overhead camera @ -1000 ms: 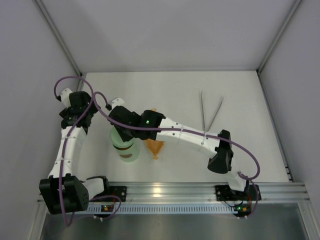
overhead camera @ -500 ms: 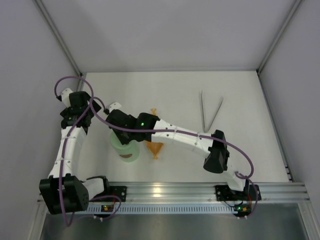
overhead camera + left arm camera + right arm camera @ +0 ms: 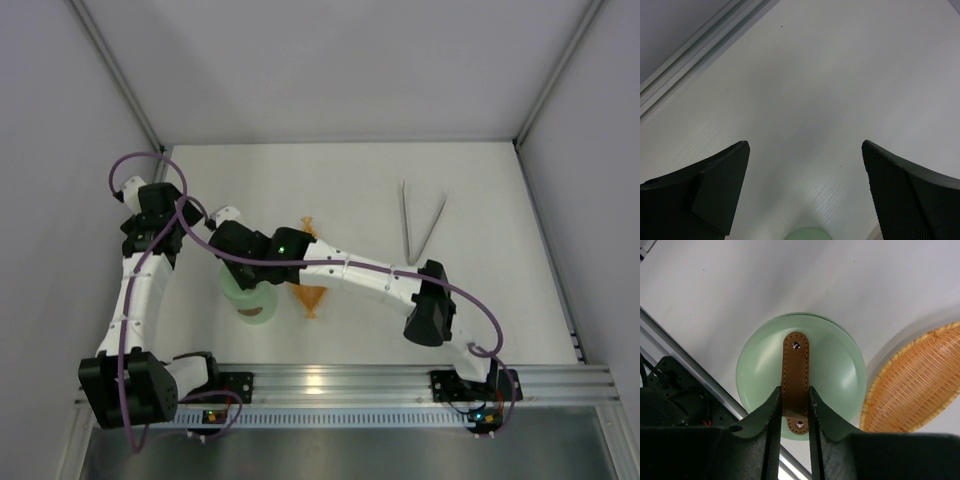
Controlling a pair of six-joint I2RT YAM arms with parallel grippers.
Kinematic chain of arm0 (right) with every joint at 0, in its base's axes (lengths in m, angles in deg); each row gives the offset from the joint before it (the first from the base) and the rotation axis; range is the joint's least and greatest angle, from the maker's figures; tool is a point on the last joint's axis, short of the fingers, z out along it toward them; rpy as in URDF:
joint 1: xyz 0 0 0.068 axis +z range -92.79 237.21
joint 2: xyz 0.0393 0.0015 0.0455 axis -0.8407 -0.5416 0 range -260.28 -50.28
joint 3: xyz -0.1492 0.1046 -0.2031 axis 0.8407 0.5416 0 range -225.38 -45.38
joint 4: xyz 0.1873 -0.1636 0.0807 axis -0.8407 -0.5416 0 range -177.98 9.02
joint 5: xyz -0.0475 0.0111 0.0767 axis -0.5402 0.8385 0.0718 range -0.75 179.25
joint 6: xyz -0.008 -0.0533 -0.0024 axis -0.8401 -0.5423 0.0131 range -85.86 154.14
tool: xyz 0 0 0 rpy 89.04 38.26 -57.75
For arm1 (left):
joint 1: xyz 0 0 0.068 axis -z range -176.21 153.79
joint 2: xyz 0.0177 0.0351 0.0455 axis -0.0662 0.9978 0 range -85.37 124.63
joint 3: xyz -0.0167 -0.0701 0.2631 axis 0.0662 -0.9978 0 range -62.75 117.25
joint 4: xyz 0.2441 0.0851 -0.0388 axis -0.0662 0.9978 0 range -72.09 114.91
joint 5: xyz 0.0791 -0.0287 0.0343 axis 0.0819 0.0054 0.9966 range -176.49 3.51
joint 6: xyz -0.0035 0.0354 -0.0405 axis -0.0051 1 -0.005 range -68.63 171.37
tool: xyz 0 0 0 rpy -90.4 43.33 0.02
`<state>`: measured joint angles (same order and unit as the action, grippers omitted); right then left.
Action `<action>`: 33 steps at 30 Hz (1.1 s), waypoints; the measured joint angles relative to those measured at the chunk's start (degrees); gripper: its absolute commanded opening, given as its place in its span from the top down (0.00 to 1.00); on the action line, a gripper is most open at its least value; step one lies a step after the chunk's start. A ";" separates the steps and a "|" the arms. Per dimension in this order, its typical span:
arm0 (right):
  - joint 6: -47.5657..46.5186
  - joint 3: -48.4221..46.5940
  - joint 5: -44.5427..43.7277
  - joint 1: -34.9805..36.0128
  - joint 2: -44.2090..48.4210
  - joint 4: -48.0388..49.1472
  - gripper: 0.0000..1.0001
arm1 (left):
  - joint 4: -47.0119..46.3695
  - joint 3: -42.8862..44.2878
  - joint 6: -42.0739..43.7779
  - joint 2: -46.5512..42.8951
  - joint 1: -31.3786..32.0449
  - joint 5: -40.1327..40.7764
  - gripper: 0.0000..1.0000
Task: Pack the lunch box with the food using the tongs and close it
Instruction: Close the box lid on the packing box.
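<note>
My right gripper (image 3: 794,388) is shut on the brown bar handle (image 3: 796,370) of the round green lid (image 3: 835,375), which hangs level beneath it. In the top view the pale green lunch box (image 3: 256,306) stands near the front edge, half hidden under my right wrist, and a brown piece of food (image 3: 259,311) shows in its open top. The silver tongs (image 3: 421,222) lie in a narrow V at the back right, untouched. My left gripper (image 3: 805,146) is open over bare table left of the lunch box, holding nothing.
An orange woven leaf-shaped dish (image 3: 309,296) lies just right of the lunch box and shows at the right in the right wrist view (image 3: 920,385). The aluminium rail (image 3: 330,382) runs along the near edge. Grey walls enclose the table on three sides.
My right arm has carried the lid a little to the left, staying above the lunch box. The left arm and the tongs have not moved.
</note>
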<state>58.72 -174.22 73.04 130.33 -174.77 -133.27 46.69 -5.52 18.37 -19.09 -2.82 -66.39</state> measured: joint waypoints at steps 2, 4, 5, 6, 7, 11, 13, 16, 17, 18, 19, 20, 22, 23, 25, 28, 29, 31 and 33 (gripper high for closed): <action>-0.07 -0.24 0.04 0.00 -0.22 0.42 0.79 | 0.00 0.00 0.00 0.00 0.00 -0.15 0.01; -0.13 -0.24 0.04 0.00 -0.42 0.87 0.75 | 0.00 0.00 0.02 0.00 0.00 -0.22 0.01; -0.17 -0.24 0.04 0.00 -0.44 1.22 0.72 | 0.00 0.00 0.02 0.00 0.00 -0.31 0.01; -0.20 -0.22 0.04 0.00 -0.48 1.57 0.68 | -0.02 0.00 0.02 0.00 0.00 -0.37 0.01; -0.17 -0.22 0.04 0.00 -0.55 1.99 0.67 | 0.00 0.00 0.02 0.00 0.00 -0.39 0.01; -0.52 -0.20 0.02 0.00 -0.83 3.21 0.59 | 0.00 0.00 0.04 0.00 0.00 -0.63 0.01; -0.61 -0.20 0.00 0.00 -0.85 3.43 0.55 | -0.02 0.00 0.07 0.00 0.00 -0.76 0.01; -0.61 -0.15 0.00 0.00 -0.85 3.50 0.54 | -0.02 0.00 0.07 0.00 0.00 -0.79 0.01; -0.61 -0.13 0.00 0.00 -0.85 3.54 0.54 | 0.00 0.00 0.07 0.00 0.00 -0.81 0.01; -0.59 -0.02 -0.02 0.00 -0.85 3.63 0.54 | -0.02 0.00 0.09 0.00 -0.02 -0.81 0.01; -0.61 0.20 -0.07 0.00 -0.85 3.89 0.54 | -0.02 0.00 0.07 0.00 -0.02 -0.81 0.01; -0.61 0.31 -0.11 0.00 -0.85 4.11 0.53 | 0.00 0.00 0.07 0.00 -0.02 -0.81 0.01; -0.63 1.03 -0.17 0.00 -0.85 4.39 0.53 | -0.02 0.00 0.07 0.00 -0.04 -0.87 0.01; -0.79 1.11 -0.24 0.00 -0.85 4.70 0.52 | 0.00 0.00 0.07 0.00 -0.04 -0.96 0.01; -0.98 1.33 -0.28 0.00 -0.85 5.05 0.52 | -0.02 0.00 0.07 0.00 -0.04 -1.03 0.01; -1.07 1.90 -0.39 0.00 -0.76 6.05 0.48 | -0.02 0.00 0.07 0.00 -0.04 -1.11 0.01; -1.09 2.38 -0.50 0.00 -0.61 6.67 0.45 | -0.02 0.00 0.09 0.02 -0.04 -1.18 0.01; -1.31 3.32 -0.55 0.02 -0.15 7.74 0.44 | -0.02 0.00 0.09 0.00 -0.04 -1.20 0.01; -1.64 3.56 -0.63 0.02 -0.07 8.04 0.44 | -0.02 0.00 0.09 0.00 -0.04 -1.22 0.01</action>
<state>57.08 -170.65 72.41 130.35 -174.84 -125.23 46.66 -5.52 18.46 -19.09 -2.86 -67.62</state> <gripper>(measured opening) 0.554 0.991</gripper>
